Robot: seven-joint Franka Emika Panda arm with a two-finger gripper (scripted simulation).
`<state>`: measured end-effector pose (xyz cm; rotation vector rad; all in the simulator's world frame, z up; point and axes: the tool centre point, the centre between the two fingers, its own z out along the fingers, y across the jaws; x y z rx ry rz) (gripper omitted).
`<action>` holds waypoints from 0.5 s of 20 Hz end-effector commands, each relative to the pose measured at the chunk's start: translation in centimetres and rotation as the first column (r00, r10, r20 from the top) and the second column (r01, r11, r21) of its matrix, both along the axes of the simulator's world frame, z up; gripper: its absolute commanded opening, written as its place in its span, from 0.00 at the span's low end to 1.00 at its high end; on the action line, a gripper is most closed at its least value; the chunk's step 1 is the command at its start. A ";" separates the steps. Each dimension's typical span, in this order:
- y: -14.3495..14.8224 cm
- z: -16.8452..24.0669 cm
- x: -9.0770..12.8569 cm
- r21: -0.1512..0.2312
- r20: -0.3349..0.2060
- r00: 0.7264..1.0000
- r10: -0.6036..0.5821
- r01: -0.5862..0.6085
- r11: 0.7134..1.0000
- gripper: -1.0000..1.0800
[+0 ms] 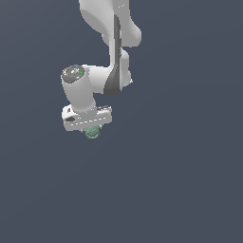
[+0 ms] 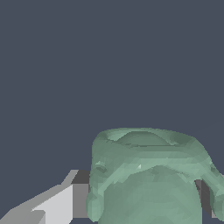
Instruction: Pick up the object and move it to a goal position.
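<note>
1. Lump sits directly under the white gripper, touching its underside, low in the arm's reach over a plain dark ground with no table edge or corner to place it by.
2. In the wrist view, lump fills the gap between grey fingers; looks clamped on both flanks, so pick-up judged done or nearly so.
3. Cannot tell whether lifted clear of the ground: no shadow or gap visible.
4. No goal marker visible anywhere; carry to goal judged still left.
5. Rounded and knobbly, no clear long axis; ring-like rim faces away from the wrist, downward in the exterior view.
</note>
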<state>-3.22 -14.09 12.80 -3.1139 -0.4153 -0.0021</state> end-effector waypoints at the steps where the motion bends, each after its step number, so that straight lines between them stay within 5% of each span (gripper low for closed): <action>1: -1.6 1.1 0.4 0.001 -0.001 1.000 0.002 -0.002 1.000 0.00; 10: -3.7 2.4 1.1 0.000 -0.001 1.000 0.002 -0.002 1.000 0.00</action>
